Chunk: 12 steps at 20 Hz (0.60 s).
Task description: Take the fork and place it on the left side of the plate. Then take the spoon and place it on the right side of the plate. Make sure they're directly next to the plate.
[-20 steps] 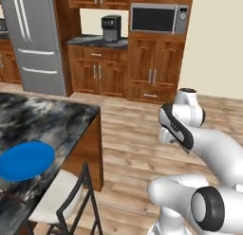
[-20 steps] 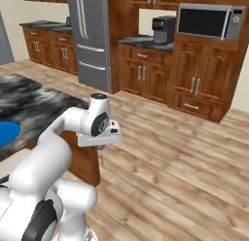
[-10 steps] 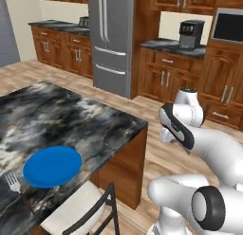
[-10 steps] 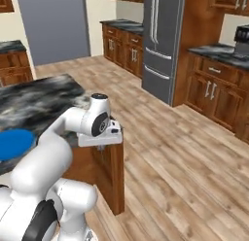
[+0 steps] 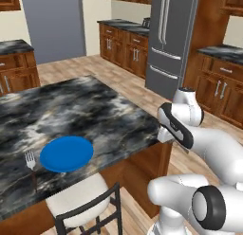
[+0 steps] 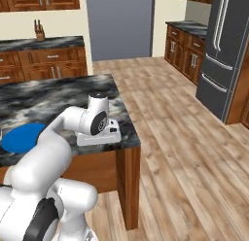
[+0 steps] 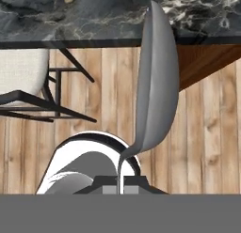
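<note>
Spoon (image 7: pixel 157 81) smooth matt grey metal; plate (image 5: pixel 66 153) plain matt blue; countertop (image 5: pixel 95 111) glossy dark marble; wood floor (image 6: pixel 185 152).

Glossy white rounded arm (image 5: pixel 209 149) segs w/ dark joint rings.

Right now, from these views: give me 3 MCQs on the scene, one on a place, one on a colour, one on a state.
1. Where is the fork relative to the plate?
A. on top of it
B. directly beside it, on the counter
C. on the floor

2. What colour is the plate?
A. blue
B. white
C. red

3. What is the gripper doing?
A. open, holding nothing
B. shut on the fork
C. shut on the spoon

Answers: 1 B, the left base view shows the fork lying at the plate's edge on the counter. 2 A, bright blue in both base views. 3 C, the hand view shows the spoon rising from the closed fingertips.
</note>
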Available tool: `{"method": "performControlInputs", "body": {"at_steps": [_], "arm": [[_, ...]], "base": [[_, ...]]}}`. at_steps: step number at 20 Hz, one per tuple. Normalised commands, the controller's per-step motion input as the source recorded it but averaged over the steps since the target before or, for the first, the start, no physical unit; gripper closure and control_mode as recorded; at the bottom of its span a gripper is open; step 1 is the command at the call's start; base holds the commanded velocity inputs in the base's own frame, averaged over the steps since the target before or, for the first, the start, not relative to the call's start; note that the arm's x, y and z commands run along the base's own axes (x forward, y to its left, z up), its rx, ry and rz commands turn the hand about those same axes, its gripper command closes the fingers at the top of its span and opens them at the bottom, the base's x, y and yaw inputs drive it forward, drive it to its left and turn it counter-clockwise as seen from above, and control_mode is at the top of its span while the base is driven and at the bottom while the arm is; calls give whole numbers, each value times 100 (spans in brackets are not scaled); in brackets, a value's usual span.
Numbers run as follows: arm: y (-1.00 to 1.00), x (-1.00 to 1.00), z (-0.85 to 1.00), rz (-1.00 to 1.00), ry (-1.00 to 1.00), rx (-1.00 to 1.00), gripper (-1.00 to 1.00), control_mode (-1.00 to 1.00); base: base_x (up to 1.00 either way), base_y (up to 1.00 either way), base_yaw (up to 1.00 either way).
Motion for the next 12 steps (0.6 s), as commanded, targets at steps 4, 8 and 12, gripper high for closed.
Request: {"method": "performControlInputs", "body": {"at_steps": [4,8,12], "arm": [[0,0,0,0,0,0,100,100],[0,0,0,0,0,0,100,100],[0,0,0,0,0,0,100,100]], "base": [[71,0,12],[83,0,14],[88,0,27]]}}
